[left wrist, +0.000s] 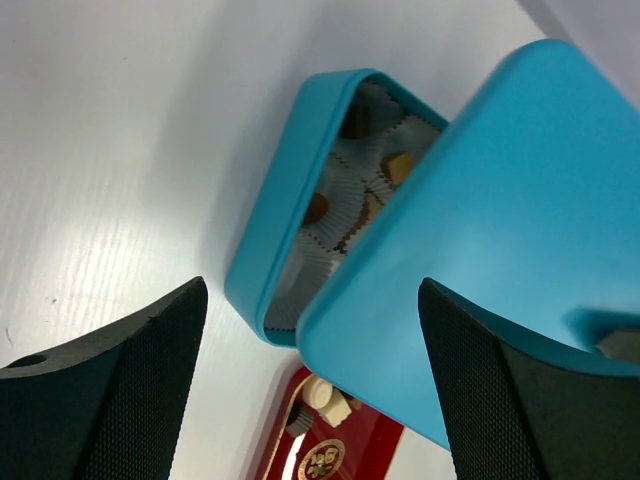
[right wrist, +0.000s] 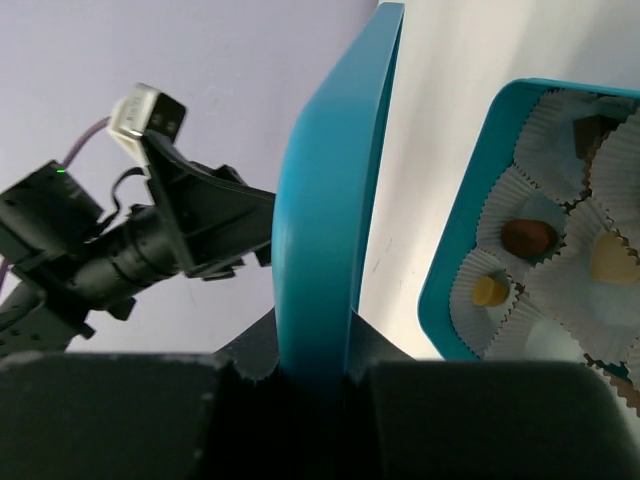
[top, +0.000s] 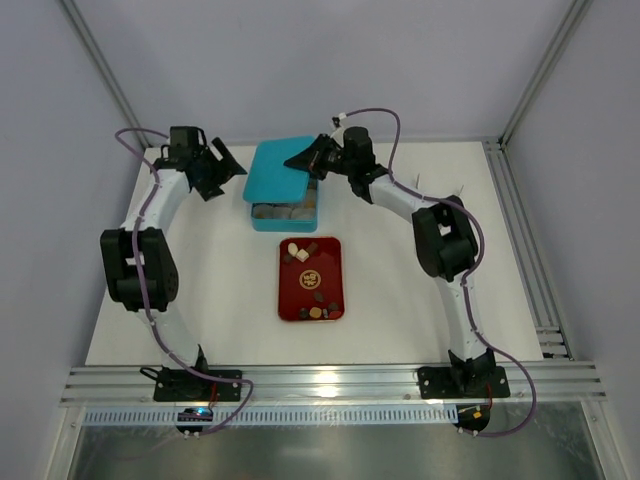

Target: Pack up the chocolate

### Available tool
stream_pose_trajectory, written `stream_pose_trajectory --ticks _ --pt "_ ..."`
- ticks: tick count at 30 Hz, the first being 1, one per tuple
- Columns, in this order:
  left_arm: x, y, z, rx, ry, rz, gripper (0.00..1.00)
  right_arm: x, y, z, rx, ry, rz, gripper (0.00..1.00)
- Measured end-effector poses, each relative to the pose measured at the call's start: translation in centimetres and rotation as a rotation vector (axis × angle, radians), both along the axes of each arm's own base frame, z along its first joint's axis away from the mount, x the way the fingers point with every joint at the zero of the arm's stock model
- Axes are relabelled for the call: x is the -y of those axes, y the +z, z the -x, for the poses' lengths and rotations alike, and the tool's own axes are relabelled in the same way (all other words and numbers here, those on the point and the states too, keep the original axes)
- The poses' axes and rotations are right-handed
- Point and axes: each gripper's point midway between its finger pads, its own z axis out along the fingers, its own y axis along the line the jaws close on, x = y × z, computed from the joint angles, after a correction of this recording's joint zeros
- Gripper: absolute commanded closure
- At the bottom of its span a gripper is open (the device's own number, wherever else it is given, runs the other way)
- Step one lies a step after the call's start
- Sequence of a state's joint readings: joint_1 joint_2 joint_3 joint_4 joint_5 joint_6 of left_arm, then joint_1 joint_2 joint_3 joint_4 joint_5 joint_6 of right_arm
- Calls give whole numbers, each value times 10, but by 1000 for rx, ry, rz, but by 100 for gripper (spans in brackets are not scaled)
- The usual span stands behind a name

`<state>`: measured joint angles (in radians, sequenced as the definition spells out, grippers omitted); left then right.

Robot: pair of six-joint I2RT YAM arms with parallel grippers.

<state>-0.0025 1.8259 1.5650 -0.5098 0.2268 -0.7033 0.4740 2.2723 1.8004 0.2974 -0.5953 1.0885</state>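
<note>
Holding the teal lid [top: 280,168] by its edge, the right hand [right wrist: 315,370] has its jaws pinched down on the thin rim. The lid hangs raised and tilted over the far part of the teal box [top: 283,222], so the front row of paper cups [right wrist: 545,150] is uncovered. The left hand [top: 215,170] hovers just left of the box with its jaws spread wide and nothing between them; its own camera looks past both fingers at the box's corner and the lid's top face and edge.

The chocolate is in two places. A few pieces sit in the cups inside the box [right wrist: 528,236]: a dark round one, a small tan one and a cream one show in the right wrist view, and other cups beside them look empty. Many more pieces lie on the red tray [top: 330,262], which stands on the table [top: 220,300] just in front of the box. One cluster is at its far end [top: 300,252], another is at its near end, and one or two lie between.

By this showing, the packing looks only partly done. Most pieces have yet to go from the tray into cups, and the lid cannot be seated for good until then. Whether the lid is being lifted off or brought on cannot be told.
</note>
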Motion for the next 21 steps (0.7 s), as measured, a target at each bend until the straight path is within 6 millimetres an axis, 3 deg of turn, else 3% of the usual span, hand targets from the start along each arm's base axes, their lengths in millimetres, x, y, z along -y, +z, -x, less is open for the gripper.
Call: stream_pose_trajectory --ticks 4,8,21 --pt "-4 -29 1 -71 4 -23 16 1 1 -6 -11 2 -56 96" --pt "-5 -44 0 -101 -8 -38 16 2 -11 -10 -38 9 -82 96" --pt "4 -38 -9 -54 -44 3 15 7 -40 -12 -87 43 -84 96"
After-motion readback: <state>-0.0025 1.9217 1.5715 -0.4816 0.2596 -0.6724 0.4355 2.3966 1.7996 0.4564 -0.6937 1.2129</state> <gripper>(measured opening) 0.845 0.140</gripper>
